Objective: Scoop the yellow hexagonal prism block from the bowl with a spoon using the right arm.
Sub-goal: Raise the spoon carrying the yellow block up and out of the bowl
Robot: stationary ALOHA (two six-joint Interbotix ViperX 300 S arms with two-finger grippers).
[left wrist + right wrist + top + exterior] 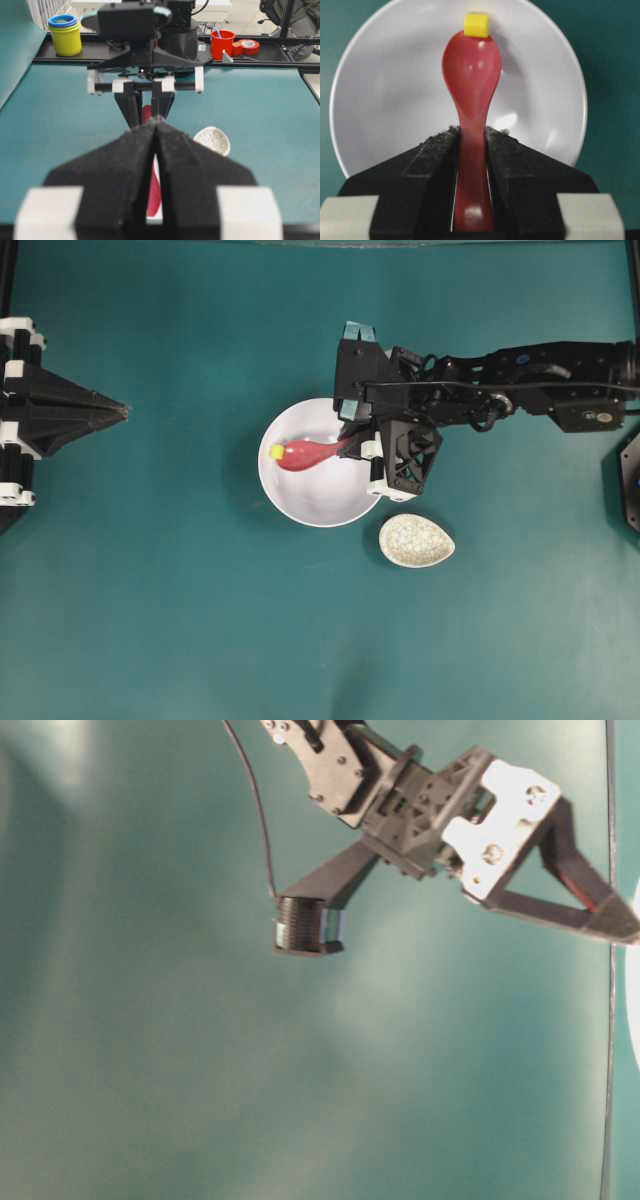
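Start at your right gripper (471,145): its fingers (432,150) are clamped on the handle of the pink-red spoon (471,75), whose long axis runs straight out ahead of them over the white bowl (380,100). The yellow hexagonal prism block (477,24) sits at the very tip of the spoon's head, touching its far edge, by my reading not yet on it. So your move turns on pushing forward along that axis, toward the bowl's far wall just behind the block; expect the slick curved surface to let it slide. Seen from overhead, the block lies at the bowl's left side, the speckled oval dish (416,540) just beside the bowl on the teal worktop (180,590). Farther off, your left gripper (118,412) rests pinched together, well apart.
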